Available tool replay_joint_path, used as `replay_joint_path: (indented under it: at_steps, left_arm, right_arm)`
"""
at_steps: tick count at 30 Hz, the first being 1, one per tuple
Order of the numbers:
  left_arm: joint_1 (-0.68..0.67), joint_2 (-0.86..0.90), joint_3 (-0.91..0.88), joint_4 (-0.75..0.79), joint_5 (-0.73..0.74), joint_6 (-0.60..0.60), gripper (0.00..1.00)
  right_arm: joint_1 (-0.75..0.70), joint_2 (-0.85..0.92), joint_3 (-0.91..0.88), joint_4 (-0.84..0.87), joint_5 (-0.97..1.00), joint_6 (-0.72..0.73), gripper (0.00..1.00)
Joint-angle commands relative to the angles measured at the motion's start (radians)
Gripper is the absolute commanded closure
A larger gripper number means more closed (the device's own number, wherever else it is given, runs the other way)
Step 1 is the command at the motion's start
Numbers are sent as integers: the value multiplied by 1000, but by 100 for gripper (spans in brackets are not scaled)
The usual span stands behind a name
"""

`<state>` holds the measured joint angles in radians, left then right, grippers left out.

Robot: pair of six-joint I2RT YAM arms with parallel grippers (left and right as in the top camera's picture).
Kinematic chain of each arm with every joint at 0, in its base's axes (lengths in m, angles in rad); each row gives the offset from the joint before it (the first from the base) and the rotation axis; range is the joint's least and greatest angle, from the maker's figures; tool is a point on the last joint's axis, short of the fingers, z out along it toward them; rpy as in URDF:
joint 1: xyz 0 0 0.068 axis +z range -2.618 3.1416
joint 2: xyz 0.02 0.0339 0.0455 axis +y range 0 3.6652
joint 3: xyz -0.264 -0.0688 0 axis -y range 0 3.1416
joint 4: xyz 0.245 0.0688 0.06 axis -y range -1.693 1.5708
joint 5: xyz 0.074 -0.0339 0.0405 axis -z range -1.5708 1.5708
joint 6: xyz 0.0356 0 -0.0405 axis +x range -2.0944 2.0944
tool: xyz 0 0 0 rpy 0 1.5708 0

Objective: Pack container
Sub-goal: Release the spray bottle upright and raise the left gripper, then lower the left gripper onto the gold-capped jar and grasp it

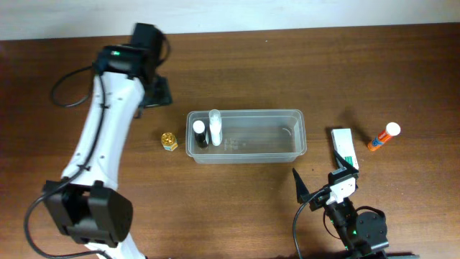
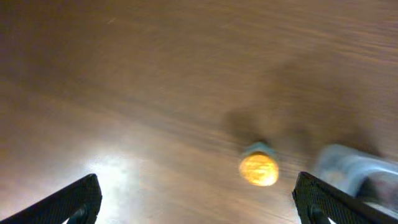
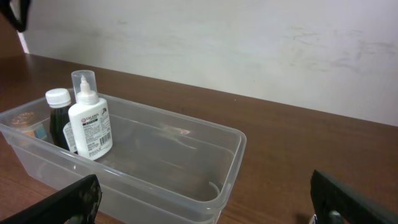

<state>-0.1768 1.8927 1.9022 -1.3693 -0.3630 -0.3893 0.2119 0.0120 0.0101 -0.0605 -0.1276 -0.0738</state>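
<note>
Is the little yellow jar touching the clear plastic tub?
Apart. The overhead view shows a strip of bare table between the jar and the tub.

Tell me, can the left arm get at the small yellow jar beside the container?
Probably yes: the left gripper is open, and the small yellow jar stands ahead of it, apart from the container, with nothing between.

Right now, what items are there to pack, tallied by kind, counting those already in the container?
Bottles, standing in the container: 2 (dark bottle, white bottle)
Small yellow jar, outside it: 1
White-and-green carton box, outside it: 1
White-capped orange tube, outside it: 1
Total: 5
</note>
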Motion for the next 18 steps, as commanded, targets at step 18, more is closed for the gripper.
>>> replay_joint_path:
  at_steps: [18]
  left_arm:
    - [121,-25,-281,129,260,169,0]
  right_arm:
    - [-4,-6,-5,-7,8,11,2]
